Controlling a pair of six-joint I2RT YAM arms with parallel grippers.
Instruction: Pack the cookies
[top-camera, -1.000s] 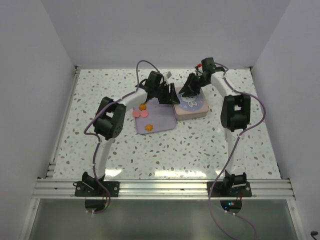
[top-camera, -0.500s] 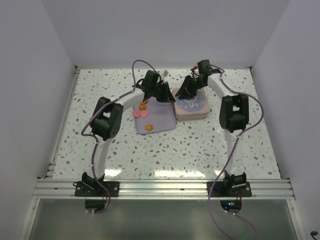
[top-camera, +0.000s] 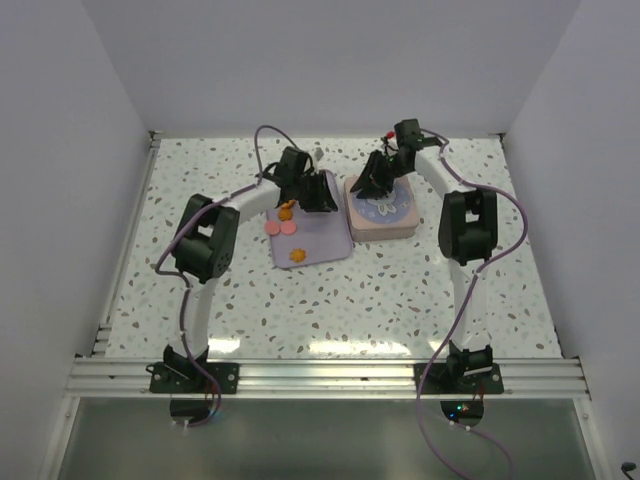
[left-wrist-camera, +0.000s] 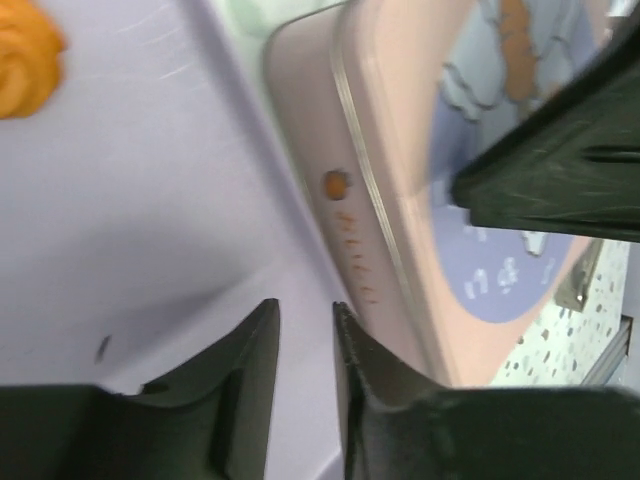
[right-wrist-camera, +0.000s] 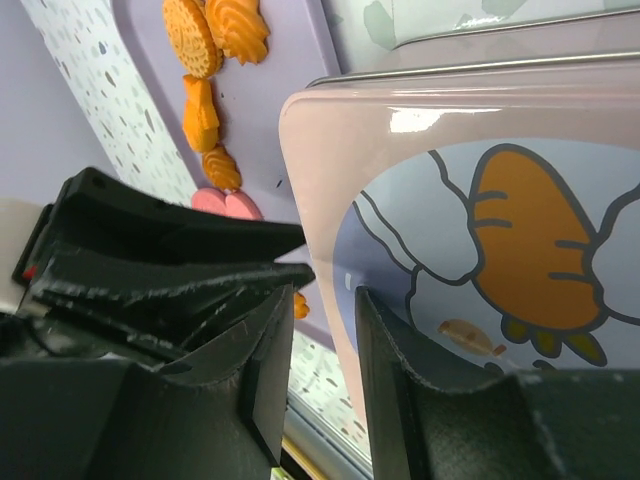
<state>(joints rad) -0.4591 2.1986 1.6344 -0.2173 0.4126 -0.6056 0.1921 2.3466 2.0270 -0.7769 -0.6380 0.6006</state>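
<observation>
On the far half of the table (top-camera: 400, 290), the lilac tray (left-wrist-camera: 150, 200) and the square tin (right-wrist-camera: 420, 110) lay just beside each other, tray on the left. The cookies (top-camera: 287, 212) sat on the tray: orange ones and two pink ones near its left side, one orange piece at its near edge. The tin's lid, printed with a carrot, was on. The left gripper (left-wrist-camera: 305, 310) hung low over the tray's right side, close against the tin's wall, its fingers a narrow slit apart with nothing between them. The right gripper (right-wrist-camera: 322, 300) hovered at the tin's far left corner, fingers drawn close; whether they pinched the rim could not be told.
</observation>
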